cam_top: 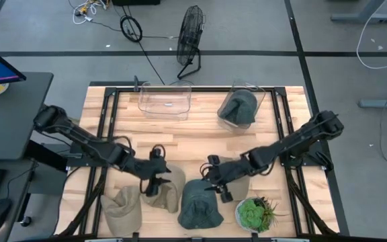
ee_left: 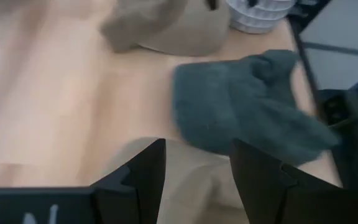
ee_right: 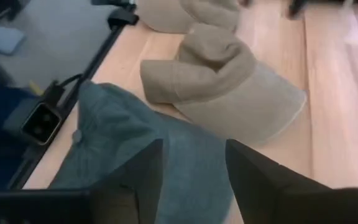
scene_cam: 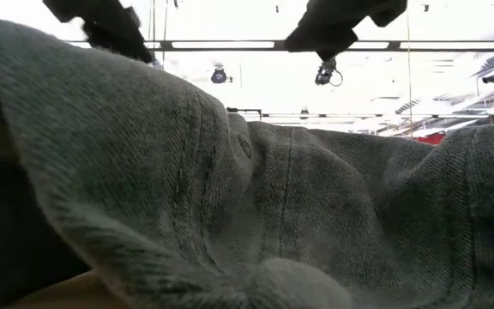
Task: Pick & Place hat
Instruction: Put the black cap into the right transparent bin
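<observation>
A dark green hat [cam_top: 199, 206] lies on the table's near side and fills the low view [scene_cam: 298, 215]. Tan hats lie left of it [cam_top: 165, 193], further left [cam_top: 122, 211] and right of it under the right arm [cam_top: 239, 176]. My left gripper [cam_top: 154, 176] is open over the nearer tan hat [ee_left: 191, 183], which shows between its fingers. My right gripper [cam_top: 215, 183] is open over the green hat's right edge [ee_right: 135, 143]. A second green hat [cam_top: 239, 107] sits in the far right clear bin.
An empty clear bin [cam_top: 165, 101] stands at the far edge, left of the bin [cam_top: 259, 94] holding the green hat. A green plant in a white pot [cam_top: 254, 214] stands at the near right, close to my right gripper. Bare wood lies mid-table [cam_top: 193, 144].
</observation>
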Action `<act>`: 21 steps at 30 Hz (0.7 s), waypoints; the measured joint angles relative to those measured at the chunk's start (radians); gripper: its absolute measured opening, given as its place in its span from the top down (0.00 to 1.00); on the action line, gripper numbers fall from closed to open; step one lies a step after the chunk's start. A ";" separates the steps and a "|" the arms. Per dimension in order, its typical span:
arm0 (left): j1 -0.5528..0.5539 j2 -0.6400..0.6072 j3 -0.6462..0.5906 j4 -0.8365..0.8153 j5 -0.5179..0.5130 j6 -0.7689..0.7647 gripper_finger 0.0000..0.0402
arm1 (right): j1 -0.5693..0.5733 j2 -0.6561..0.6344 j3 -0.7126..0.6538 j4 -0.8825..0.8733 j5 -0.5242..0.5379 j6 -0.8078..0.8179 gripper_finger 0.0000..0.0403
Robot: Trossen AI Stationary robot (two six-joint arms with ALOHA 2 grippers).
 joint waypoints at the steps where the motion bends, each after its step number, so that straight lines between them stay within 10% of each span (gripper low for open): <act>1: -0.015 0.009 0.000 0.002 -0.006 -0.020 0.55 | 0.012 0.012 0.000 0.006 0.020 0.022 0.56; 21: -0.086 0.238 -0.003 0.311 -0.104 -0.072 0.55 | 0.097 0.295 0.002 0.297 0.010 0.221 0.56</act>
